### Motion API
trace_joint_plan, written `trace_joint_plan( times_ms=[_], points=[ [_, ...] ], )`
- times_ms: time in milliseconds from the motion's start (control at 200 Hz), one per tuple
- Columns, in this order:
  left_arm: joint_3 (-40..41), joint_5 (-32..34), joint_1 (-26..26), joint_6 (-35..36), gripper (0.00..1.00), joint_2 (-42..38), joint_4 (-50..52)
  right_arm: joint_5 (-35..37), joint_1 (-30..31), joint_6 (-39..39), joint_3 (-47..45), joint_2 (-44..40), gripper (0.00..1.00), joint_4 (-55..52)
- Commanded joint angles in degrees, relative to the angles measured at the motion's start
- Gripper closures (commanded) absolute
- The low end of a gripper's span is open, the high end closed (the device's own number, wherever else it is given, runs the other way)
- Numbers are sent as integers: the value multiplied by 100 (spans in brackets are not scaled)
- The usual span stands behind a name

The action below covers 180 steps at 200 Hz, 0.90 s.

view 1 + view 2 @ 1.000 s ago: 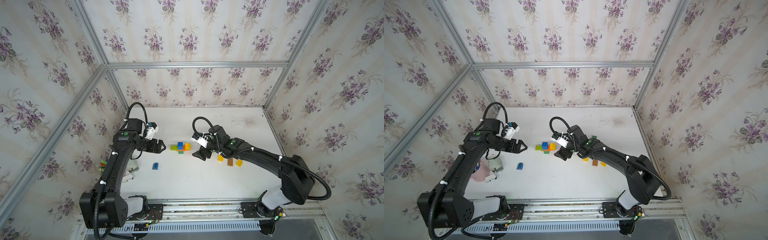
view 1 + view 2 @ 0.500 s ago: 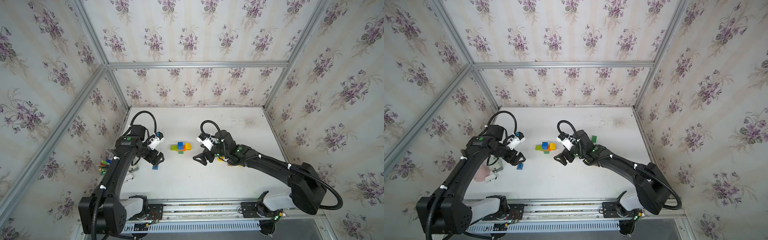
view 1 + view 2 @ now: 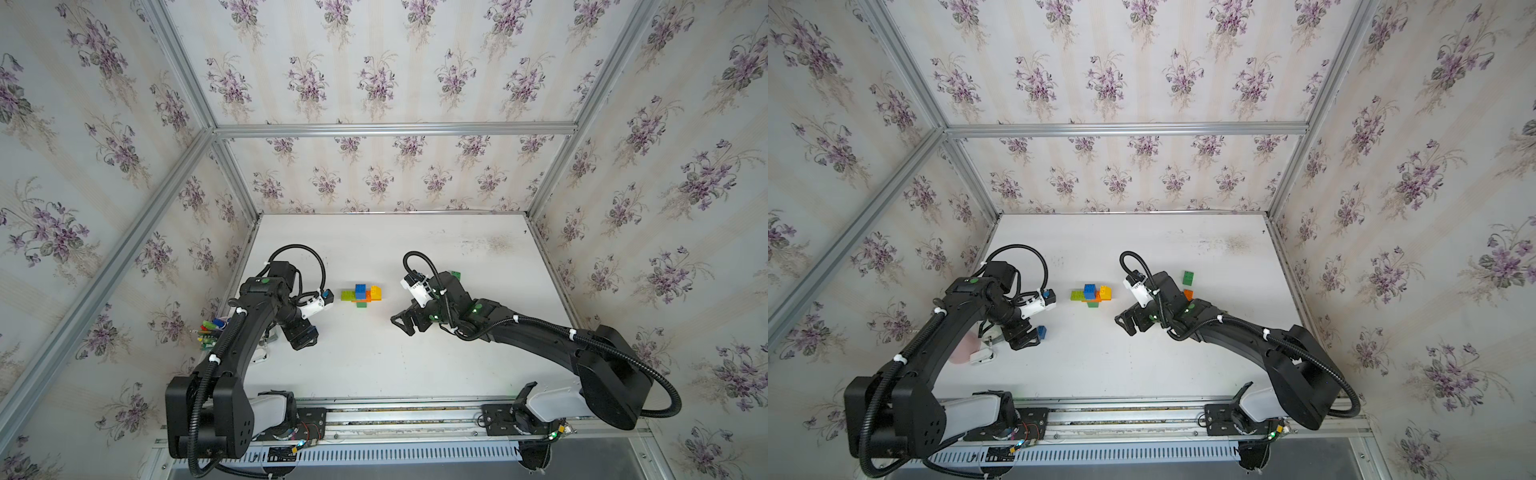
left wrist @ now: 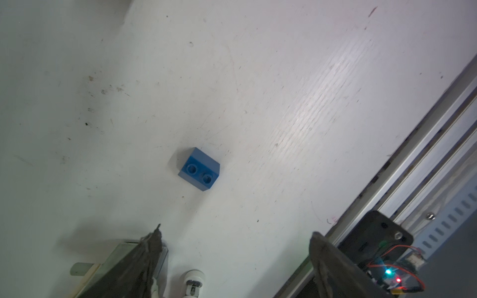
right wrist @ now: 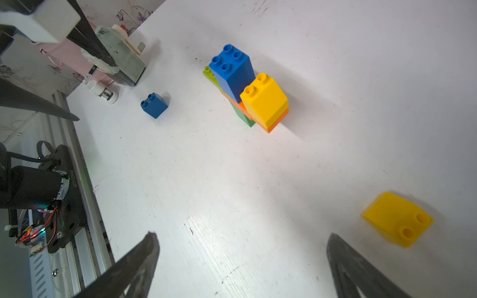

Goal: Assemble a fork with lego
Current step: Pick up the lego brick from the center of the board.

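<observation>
Right wrist view: lego stack (image 5: 244, 85), illegible serial (image 5: 73, 178) on motor (image 5: 36, 185)

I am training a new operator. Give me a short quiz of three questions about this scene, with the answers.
1. True or false: the left gripper is shut on the small blue brick.
2. Which colour is the loose brick near the right gripper? A) yellow B) red C) white
3. How many studs show on top of the big blue brick in the assembly?

Key:
1. False: the left gripper is open, and the small blue brick lies free on the table.
2. A.
3. Four.
</observation>
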<state>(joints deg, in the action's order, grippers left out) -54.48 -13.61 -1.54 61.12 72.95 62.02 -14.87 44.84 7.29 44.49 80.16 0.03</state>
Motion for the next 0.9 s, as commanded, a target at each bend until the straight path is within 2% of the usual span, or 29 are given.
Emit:
trace_joint_plan(
  times_ms=[0,215,405,515,664,894],
  points=[
    [-45,326,-48,1142,9,190,-175,35,6,106,-101,-116,0,395],
    [-198,164,-59,1591,13,1003,-518,295,16,78,-143,-246,0,250],
    [-203,172,-65,1795,16,1420,-648,489,7,67,-61,-149,0,165],
    [-274,225,-39,1814,20,1695,-820,372,2,61,-3,-54,0,111],
    [-339,212,-35,1939,21,1872,-905,326,-1,48,101,91,0,30],
    [-38,294,93,1908,33,1940,-993,314,-33,94,206,306,0,-65]
  ],
)
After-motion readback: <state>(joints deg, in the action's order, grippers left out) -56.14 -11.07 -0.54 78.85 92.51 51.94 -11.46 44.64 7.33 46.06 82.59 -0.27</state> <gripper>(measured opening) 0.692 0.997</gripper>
